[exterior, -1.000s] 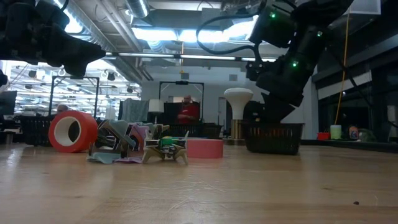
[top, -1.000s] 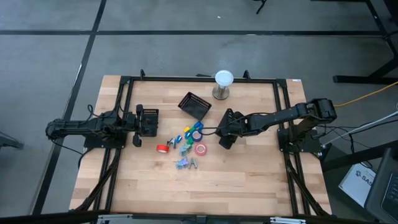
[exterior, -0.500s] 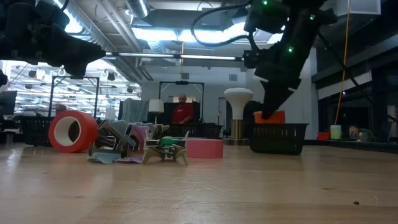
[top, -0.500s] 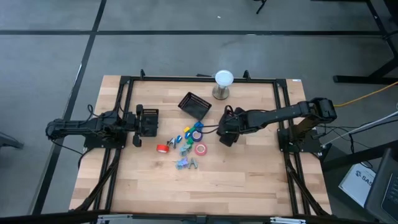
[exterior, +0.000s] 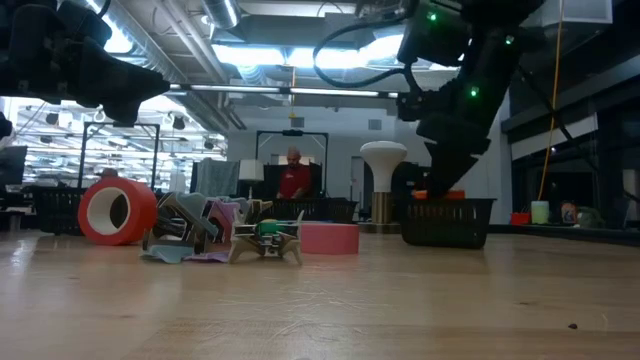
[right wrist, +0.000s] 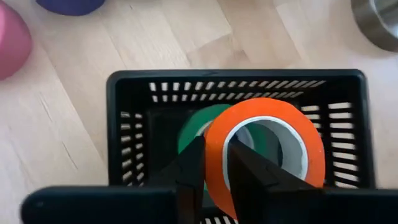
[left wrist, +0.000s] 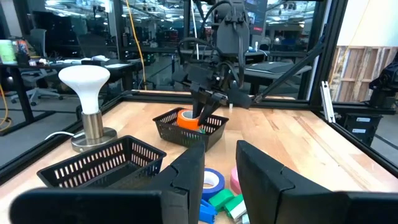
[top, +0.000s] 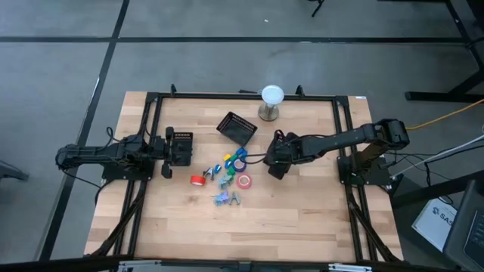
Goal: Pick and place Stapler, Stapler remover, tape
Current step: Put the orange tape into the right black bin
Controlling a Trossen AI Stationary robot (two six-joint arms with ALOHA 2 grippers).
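Orange tape roll point(right wrist: 267, 149) is pinched on its rim by the right gripper point(right wrist: 214, 163), held upright over the small black basket point(right wrist: 124, 84) — presumably lowering it in for release. Roll sits inside the basket mouth, directly at the fingertips, above a green tape roll point(right wrist: 193, 130) already lying on the basket floor. Left gripper point(left wrist: 219, 177) waits at the table's left side, fingers spread, holding nothing. Red tape roll point(exterior: 115, 211) remains on the table.

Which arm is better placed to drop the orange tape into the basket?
The right. Its gripper already pinches the orange tape directly over the small black basket, where a green tape lies. The left gripper waits far off at the table's left side.
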